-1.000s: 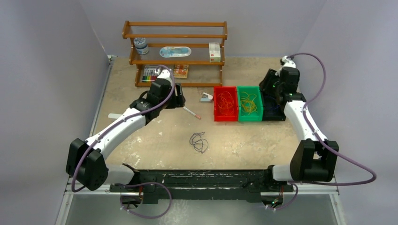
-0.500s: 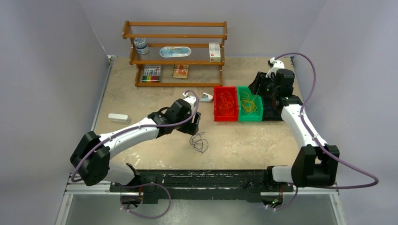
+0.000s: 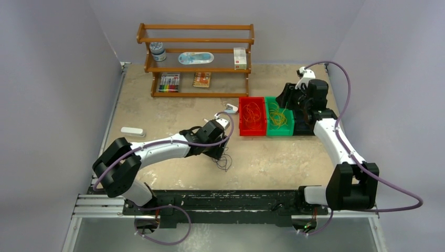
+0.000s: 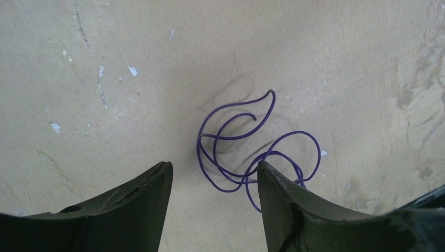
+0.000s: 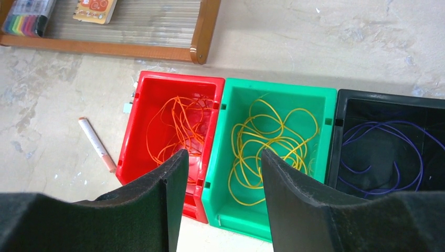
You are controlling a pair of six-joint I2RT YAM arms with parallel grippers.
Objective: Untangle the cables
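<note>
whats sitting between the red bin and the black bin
The green bin, holding yellow cables; clearest in the right wrist view.

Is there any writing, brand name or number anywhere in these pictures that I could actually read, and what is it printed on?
No text can be read in any view.
White and red box: print too small.
Jar: label blurred.
Blue and white packet: markings blurred.
Marker pack: no legible wording.
Orange card: printed design, blurred and cut off by the picture's edge.
</note>
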